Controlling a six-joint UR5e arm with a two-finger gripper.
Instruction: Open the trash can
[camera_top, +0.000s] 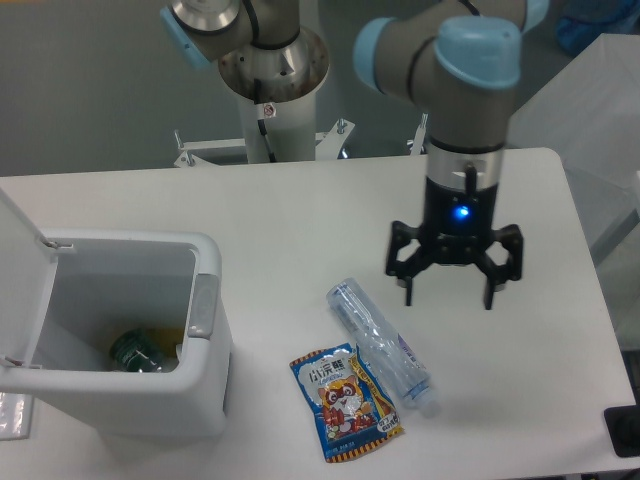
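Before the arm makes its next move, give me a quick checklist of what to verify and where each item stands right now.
1. Trash can lid up: ok, the lid stands raised at the left edge and the inside is exposed.
2. End effector empty: ok, its fingers are spread with nothing between them.
3. End effector clear of the trash can: ok, it hangs over bare table to the right, well apart from the bin.
4. Clear plastic bottle and snack packet out of the way: ok, both lie flat on the table to the left of the end effector, untouched.
5. Grey push-button bar released: ok, nothing is pressing on it.
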